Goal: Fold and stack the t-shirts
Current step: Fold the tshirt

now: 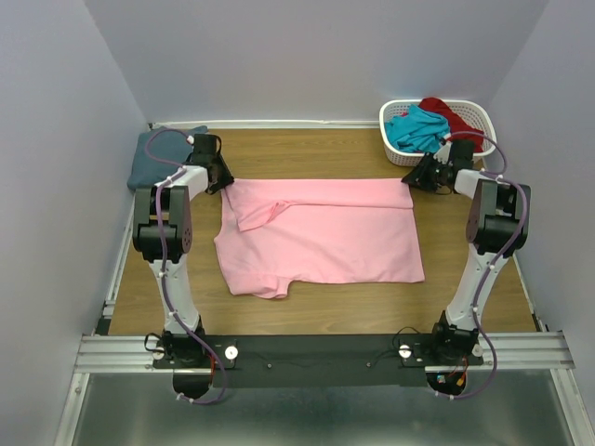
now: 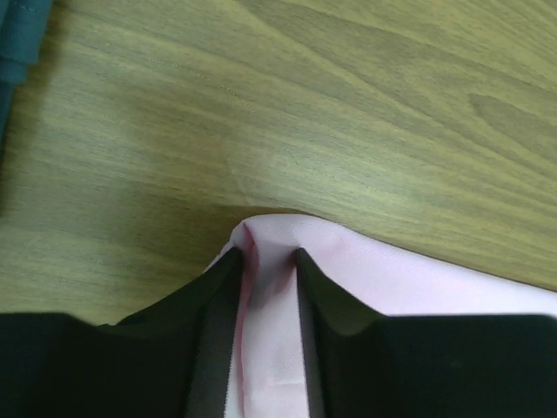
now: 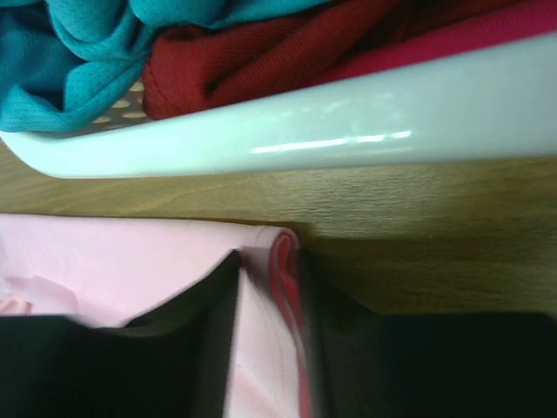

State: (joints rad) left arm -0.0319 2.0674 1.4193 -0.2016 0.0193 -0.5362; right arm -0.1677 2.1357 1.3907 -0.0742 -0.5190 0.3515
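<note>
Top external view: left pincer (image 1: 223,183) and right pincer (image 1: 410,180) each closing on a far corner of pink t-shirt (image 1: 325,237); long edge between them, cloth in front of both, on tabletop (image 1: 307,149).

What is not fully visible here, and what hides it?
- Blue-grey t-shirt: top view, left arm covers part; left wrist view, cut by the edge.
- Teal t-shirt and dark red t-shirt: crumpled in the basket, lower parts hidden by its wall.
- Pink t-shirt corners: wrist views, between the fingers.

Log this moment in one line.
left tool: closing on light pink cloth t-shirt corner | right tool: closing on opposite corner
</note>
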